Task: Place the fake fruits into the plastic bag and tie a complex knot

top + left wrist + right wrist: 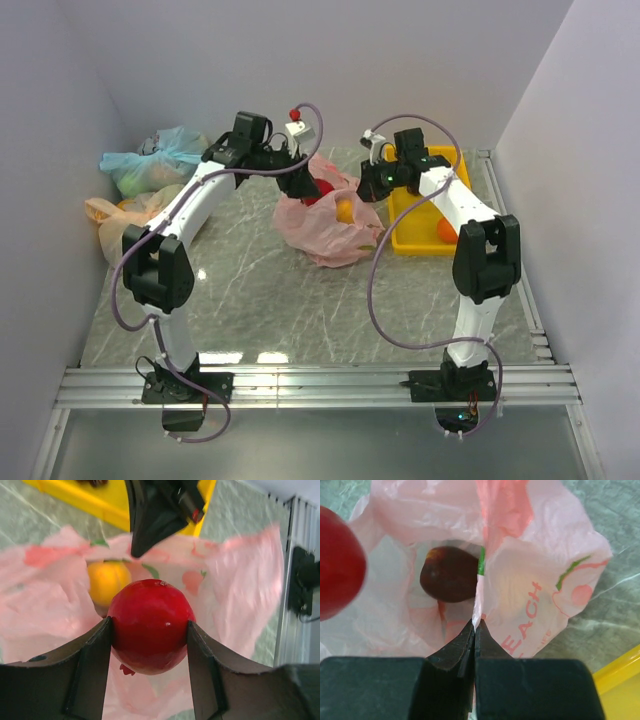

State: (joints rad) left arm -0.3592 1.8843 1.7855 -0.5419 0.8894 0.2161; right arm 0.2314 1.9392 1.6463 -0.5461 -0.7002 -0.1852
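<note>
The salmon-pink plastic bag (325,225) lies open at the middle back of the table. My left gripper (149,630) is shut on a red round fruit (151,625) and holds it over the bag's mouth (60,600). An orange fruit (108,580) sits inside the bag, also seen from above (345,210). My right gripper (476,626) is shut on the bag's rim (481,587) and holds it up. A dark reddish fruit (450,574) lies inside the bag. The red fruit shows at the left edge of the right wrist view (339,562).
A yellow tray (415,235) stands right of the bag with an orange fruit (447,230) in it. A blue-green tied bag (150,160) and a pale peach tied bag (120,215) lie at the back left. Walls close in on the sides.
</note>
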